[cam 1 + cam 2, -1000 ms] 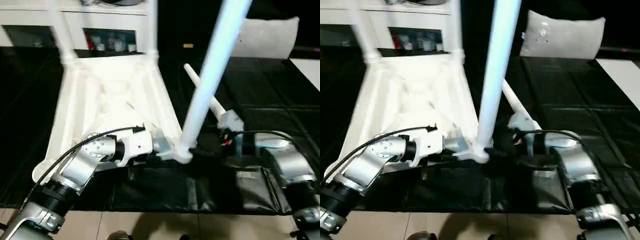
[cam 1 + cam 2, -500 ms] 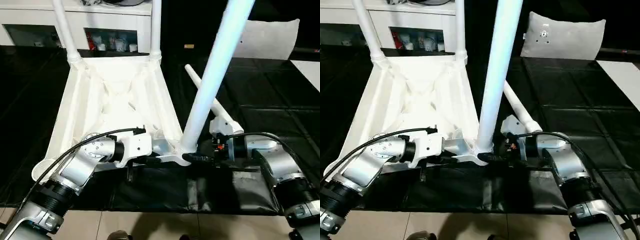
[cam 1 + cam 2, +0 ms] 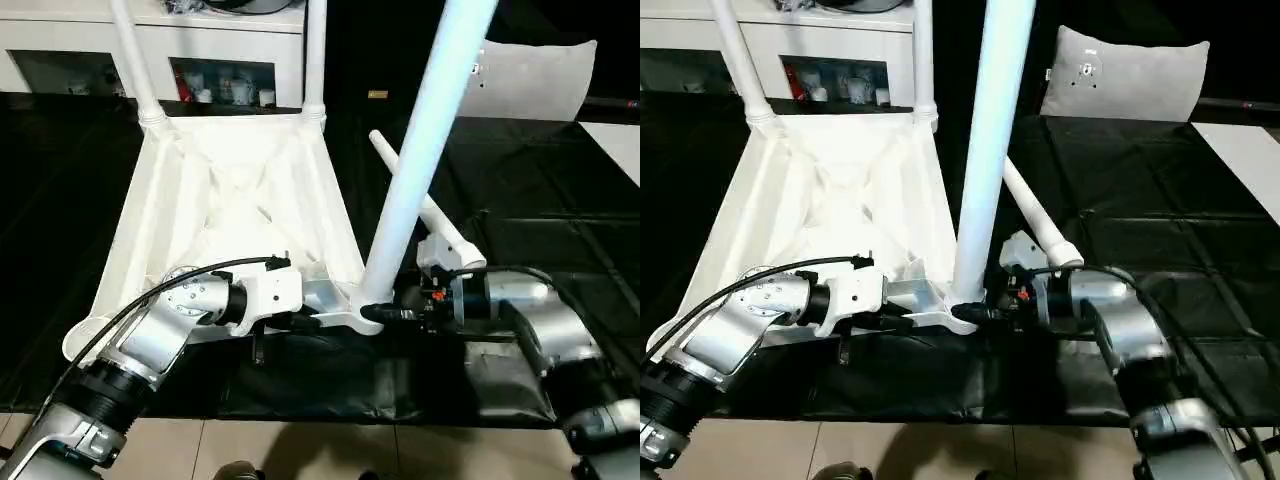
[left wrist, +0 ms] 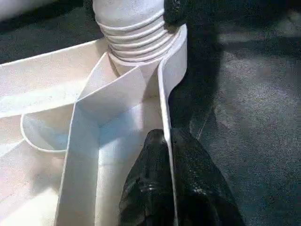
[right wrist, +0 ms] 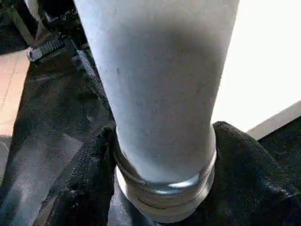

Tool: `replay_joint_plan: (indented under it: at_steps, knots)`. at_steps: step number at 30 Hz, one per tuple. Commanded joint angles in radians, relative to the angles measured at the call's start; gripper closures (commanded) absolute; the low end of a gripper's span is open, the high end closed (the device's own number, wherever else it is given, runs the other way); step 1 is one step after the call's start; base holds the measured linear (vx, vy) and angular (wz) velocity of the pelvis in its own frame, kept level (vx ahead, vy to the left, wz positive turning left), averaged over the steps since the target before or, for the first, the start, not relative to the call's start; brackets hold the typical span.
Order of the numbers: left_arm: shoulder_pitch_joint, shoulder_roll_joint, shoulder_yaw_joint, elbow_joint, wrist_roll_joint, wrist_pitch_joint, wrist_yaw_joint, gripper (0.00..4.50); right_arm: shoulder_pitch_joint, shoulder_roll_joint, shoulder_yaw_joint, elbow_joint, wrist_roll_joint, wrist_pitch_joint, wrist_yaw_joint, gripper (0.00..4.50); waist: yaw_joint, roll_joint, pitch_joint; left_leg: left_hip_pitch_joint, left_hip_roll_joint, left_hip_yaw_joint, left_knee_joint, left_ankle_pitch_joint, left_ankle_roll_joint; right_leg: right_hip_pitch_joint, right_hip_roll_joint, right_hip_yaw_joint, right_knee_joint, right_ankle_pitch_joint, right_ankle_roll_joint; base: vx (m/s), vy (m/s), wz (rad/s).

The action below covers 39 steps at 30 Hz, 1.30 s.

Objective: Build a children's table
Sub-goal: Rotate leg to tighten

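Legs go into the white plastic square table top [image 3: 230, 215], so it lies upside down on the black-sheeted work table [image 3: 560, 200], ribs and round corner sockets facing up. Two white tube legs [image 3: 135, 60] already stand in the far corners. The left gripper [image 4: 167, 188] is pinched tight on the thin near wall of the top, I think to keep it from sliding. The tall white tapered tube leg [image 3: 425, 150] stands in the near right socket. The right gripper [image 3: 985, 313] sits low around the base of this leg, fingers [image 5: 244, 169] on both sides, probably to twist or push it in. The last white tube leg [image 3: 420, 205] lies on the sheet just behind, waiting.
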Motion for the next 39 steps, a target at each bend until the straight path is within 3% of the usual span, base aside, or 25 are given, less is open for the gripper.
replay_joint_plan:
  at_steps: [1,4,6,8,10,13,14,16,18,22,27,29,31,34,39]
  knots:
    - [0.006,-0.045,-0.026,-0.026,0.0,0.067,0.022,4.5,0.012,0.044,-0.004,-0.049,0.02,0.067,-0.086,1.78,-0.004,-0.004,-0.063,0.007,0.033,0.001,-0.064,-0.203,0.046,0.053,-0.055,0.041,-0.056,-0.272,-0.201,0.0,0.0,0.0]
    - [-0.005,-0.126,0.02,-0.029,-0.006,0.193,0.148,4.5,0.003,0.133,-0.043,-0.049,-0.006,0.161,-0.31,1.78,-0.014,-0.005,-0.052,0.009,0.027,-0.003,-0.069,-0.277,0.013,0.047,-0.055,0.038,-0.072,-0.429,-0.163,0.0,0.0,0.0]
    - [-0.016,-0.172,0.047,-0.013,-0.004,0.235,0.221,4.5,-0.01,0.178,-0.075,-0.04,-0.001,0.196,-0.408,1.78,-0.03,-0.01,-0.051,0.008,0.019,-0.011,-0.067,-0.323,-0.011,0.046,-0.06,0.029,-0.092,-0.595,-0.088,-0.029,-0.004,-0.05]
    - [-0.039,-0.229,0.069,0.016,0.015,0.284,0.318,4.5,-0.033,0.232,-0.103,-0.018,-0.032,0.224,-0.553,1.78,-0.047,-0.009,-0.047,0.006,0.016,-0.013,-0.067,-0.336,-0.011,0.04,-0.056,0.026,-0.1,-0.626,-0.068,0.0,0.0,0.0]
    - [-0.057,-0.268,0.083,0.033,0.035,0.316,0.388,4.5,-0.039,0.265,-0.113,-0.021,-0.053,0.237,-0.623,1.78,-0.057,-0.012,-0.051,0.007,0.015,-0.015,-0.063,-0.343,-0.003,0.038,-0.055,0.024,-0.103,-0.613,-0.059,0.0,0.0,0.0]
    - [-0.08,-0.322,0.11,0.048,0.054,0.358,0.476,4.5,-0.036,0.294,-0.105,-0.036,-0.079,0.226,-0.674,1.78,-0.061,-0.009,-0.049,0.01,0.016,-0.015,-0.065,-0.356,0.005,0.034,-0.052,0.02,-0.108,-0.605,-0.06,0.0,0.0,0.0]
    - [-0.086,-0.335,0.116,0.053,0.058,0.362,0.496,4.5,-0.033,0.298,-0.102,-0.036,-0.085,0.212,-0.679,1.43,-0.06,-0.008,-0.052,0.013,0.018,-0.015,-0.065,-0.359,0.006,0.034,-0.052,0.02,-0.108,-0.583,-0.067,0.0,0.0,0.0]
    - [-0.095,-0.349,0.114,0.058,0.068,0.367,0.518,4.5,-0.026,0.31,-0.106,-0.038,-0.079,0.203,-0.699,1.08,-0.059,-0.013,-0.054,0.004,0.022,-0.016,-0.071,-0.343,0.016,0.041,-0.051,0.024,-0.099,-0.504,-0.087,0.0,0.0,0.0]
    - [-0.095,-0.345,0.1,0.056,0.072,0.363,0.513,4.5,-0.02,0.316,-0.112,-0.044,-0.073,0.2,-0.704,1.06,-0.058,-0.013,-0.055,0.003,0.022,-0.014,-0.072,-0.336,0.024,0.041,-0.052,0.028,-0.093,-0.457,-0.104,0.0,0.0,0.0]
    - [-0.088,-0.323,0.085,0.047,0.077,0.347,0.489,4.5,-0.01,0.305,-0.114,-0.059,-0.073,0.184,-0.69,0.57,-0.053,-0.013,-0.056,0.003,0.022,-0.007,-0.07,-0.309,0.037,0.042,-0.055,0.033,-0.088,-0.41,-0.126,0.0,0.0,0.0]
    - [-0.065,-0.249,0.057,0.028,0.075,0.274,0.382,4.5,0.011,0.223,-0.124,-0.095,-0.057,0.127,-0.579,0.05,-0.047,-0.012,-0.058,0.0,0.022,-0.006,-0.07,-0.271,0.046,0.048,-0.056,0.033,-0.086,-0.387,-0.128,0.0,0.0,0.0]
    - [-0.061,-0.237,0.05,0.026,0.074,0.258,0.364,4.5,0.014,0.206,-0.123,-0.098,-0.057,0.122,-0.559,0.05,-0.045,-0.012,-0.059,-0.002,0.023,-0.005,-0.069,-0.252,0.052,0.05,-0.055,0.033,-0.083,-0.363,-0.133,0.0,0.0,0.0]
    - [-0.053,-0.186,0.028,0.022,0.069,0.21,0.292,4.5,0.024,0.125,-0.1,-0.104,-0.059,0.09,-0.435,0.05,-0.042,-0.011,-0.061,0.001,0.025,-0.004,-0.066,-0.239,0.058,0.051,-0.056,0.034,-0.078,-0.327,-0.149,0.0,0.0,0.0]
    - [-0.049,-0.154,0.015,0.021,0.058,0.181,0.243,4.5,0.026,0.077,-0.092,-0.105,-0.052,0.07,-0.351,0.05,-0.038,-0.009,-0.062,0.002,0.028,0.0,-0.064,-0.212,0.068,0.053,-0.054,0.036,-0.068,-0.253,-0.185,0.0,0.0,0.0]
    - [-0.03,-0.072,-0.024,0.011,0.034,0.071,0.082,4.5,0.012,-0.025,-0.073,-0.094,-0.018,0.045,-0.147,0.05,-0.027,-0.009,-0.058,0.006,0.031,0.001,-0.065,-0.229,0.075,0.051,-0.055,0.036,-0.07,-0.269,-0.197,0.0,0.0,0.0]
